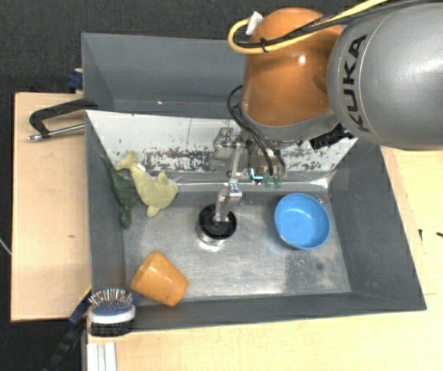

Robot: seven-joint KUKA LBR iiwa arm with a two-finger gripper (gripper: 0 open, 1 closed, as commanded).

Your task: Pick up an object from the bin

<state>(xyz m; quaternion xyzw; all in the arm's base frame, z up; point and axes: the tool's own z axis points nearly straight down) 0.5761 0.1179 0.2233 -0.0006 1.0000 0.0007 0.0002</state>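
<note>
Claw (pixel 226 205) hangs over the small black round silver-based knob (pixel 216 228) mid grey metal bin (pixel 283 273) (spread or pinching? can't tell).

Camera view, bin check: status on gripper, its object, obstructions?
Gripper low at centre of bin, right over small black round object. Blue bowl and yellow toy either side, both apart.

The thing in play is a small round black knob (pixel 216 223) on a shiny silvery base, kind of like a cap or stopper. It's sitting upright on the bin (pixel 314 273) floor, pretty much in the middle, well away from all four corners.
</note>
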